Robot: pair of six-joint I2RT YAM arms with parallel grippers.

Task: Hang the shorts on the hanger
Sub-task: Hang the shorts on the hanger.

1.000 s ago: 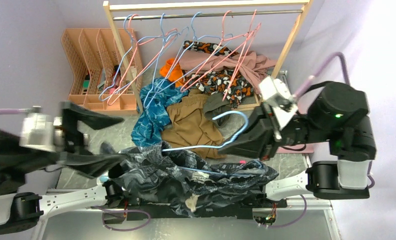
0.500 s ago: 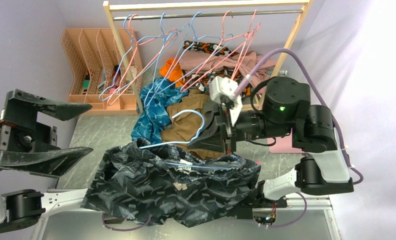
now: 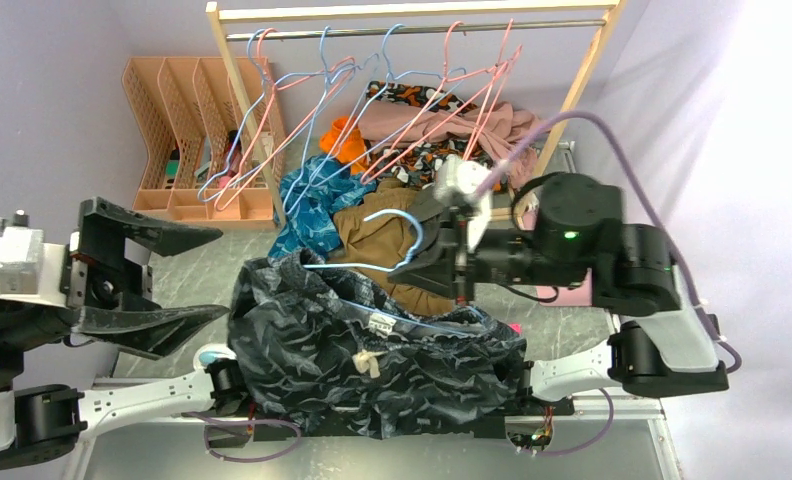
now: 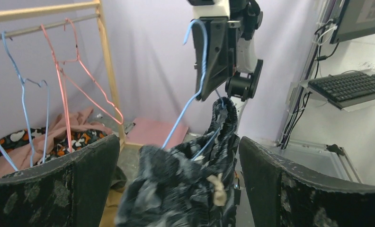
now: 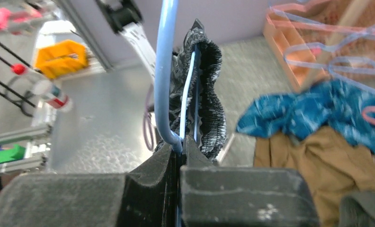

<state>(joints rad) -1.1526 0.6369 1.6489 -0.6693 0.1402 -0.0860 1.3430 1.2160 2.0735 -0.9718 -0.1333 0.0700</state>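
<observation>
The dark navy shorts with grey leaf print and a white drawstring hang on the light-blue wire hanger, which runs through the waistband. My right gripper is shut on the hanger near its hook; the right wrist view shows the wire pinched between the pads and the bunched waistband beyond. My left gripper is open and empty, left of the shorts. In the left wrist view the shorts hang ahead between the open fingers, not touching them.
A wooden rack at the back holds several pink and blue wire hangers. Below it lie a teal patterned garment, a brown garment and other clothes. A peach file organiser stands at the back left.
The left gripper moved slightly left, staying open. The right gripper carried the hanger with the shorts left, then slightly back right; the shorts now hang freely.
</observation>
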